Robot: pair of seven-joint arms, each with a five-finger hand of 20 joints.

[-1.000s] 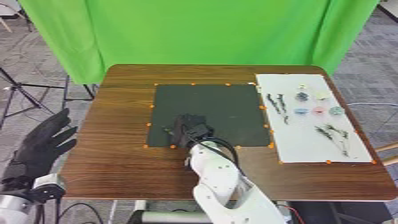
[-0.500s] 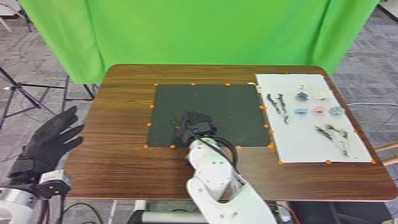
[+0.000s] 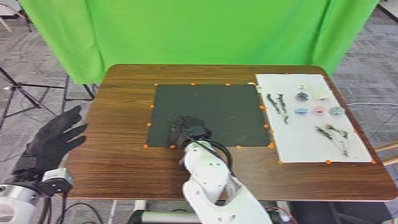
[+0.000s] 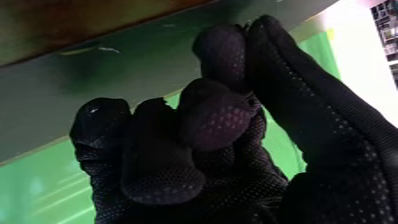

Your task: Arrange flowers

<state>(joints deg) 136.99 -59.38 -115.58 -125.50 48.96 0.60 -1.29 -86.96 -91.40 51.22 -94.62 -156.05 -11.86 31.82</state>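
Green curtain (image 3: 213, 35) ahead of both hands, flowers to their right.
Brown table (image 3: 124, 170) under the right hand (image 3: 195, 132), black mat (image 3: 209, 97) directly below it; white sheet (image 3: 289, 147) over to that hand's right. Left hand (image 3: 46, 145) wide, fingers straight, out past the table's left side; right hand narrow, fingers curled in close to the thumb, though whether it grips anything I cannot tell. On the sheet, well right of the right hand: leafy stems (image 3: 338, 140), dark twigs (image 3: 282, 103) farther ahead, then blooms, blue (image 3: 301, 111), pink (image 3: 319, 110) and teal (image 3: 337, 110), a dark bloom (image 3: 302, 96) just beyond. Smallest, a pale sliver (image 4: 108, 50) near the right fingertips.
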